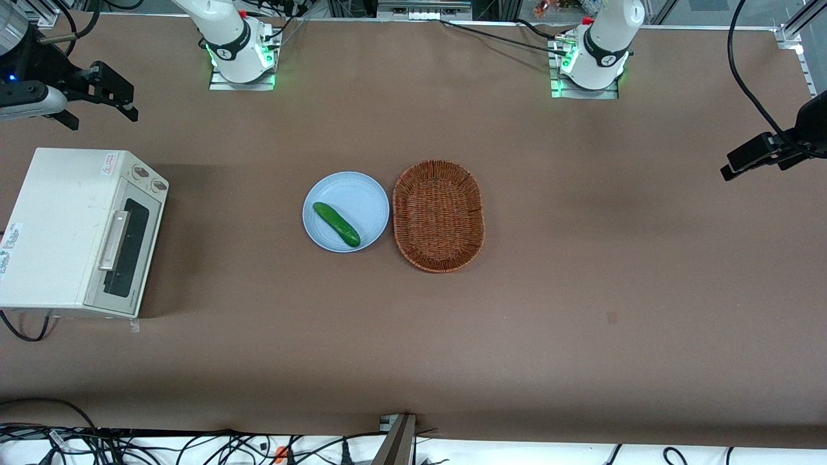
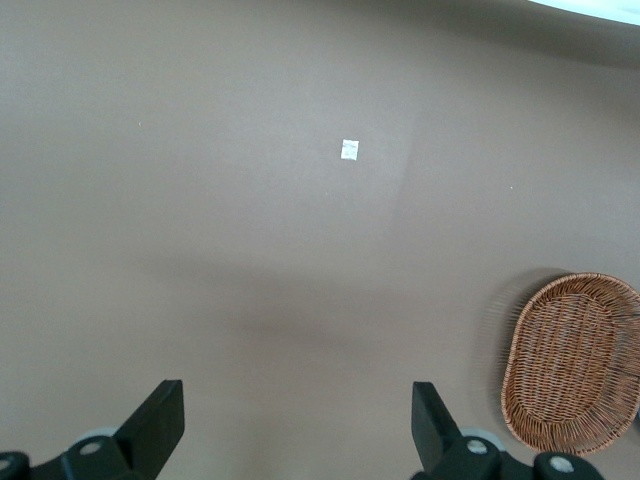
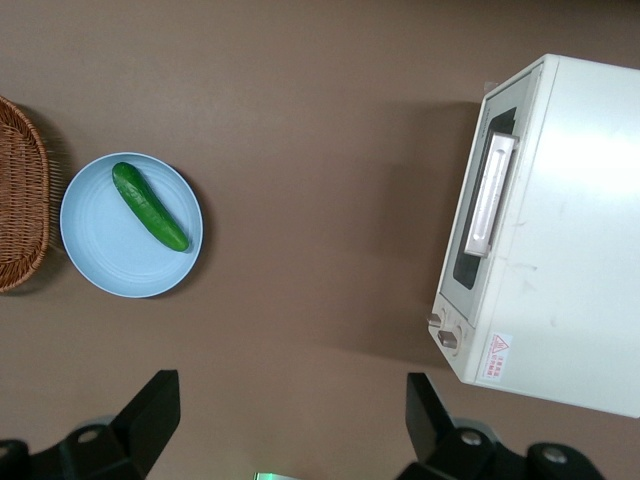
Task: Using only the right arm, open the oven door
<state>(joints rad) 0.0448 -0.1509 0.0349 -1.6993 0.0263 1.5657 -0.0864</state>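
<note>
Oven door (image 1: 126,248) is what I am watching: a flat grey-metal rectangle with a dark glass window, shut against the front of the cream, boxy toaster oven (image 1: 61,223) at the working arm's end of the table (image 1: 581,290). Its long silver bar handle (image 1: 114,241) runs along the door's upper edge, and both door and handle have their long axis running from nearer the front camera to farther from it; the door faces toward the middle of the table, where the plate sits. Two round knobs (image 1: 149,178) sit on the panel at the end of the oven front farther from the front camera. The oven top is smooth painted metal with a small warning sticker (image 1: 107,163). From the wrist camera I see the same door (image 3: 482,210) and handle (image 3: 490,195) closed. My right arm (image 1: 29,97) hangs above the table, farther from the front camera than the oven and well apart from it, and its black gripper (image 1: 123,103) touches nothing; the fingers (image 3: 155,410) stand wide apart with only bare brown table between them. The table is covered in a matte brown mat. Near its middle a round, smooth pale-blue plate (image 1: 368,194) holds a glossy green cucumber (image 1: 336,224) lying at a slant, and just beside the plate, toward the parked arm, is an oval woven wicker basket (image 1: 439,215).
</note>
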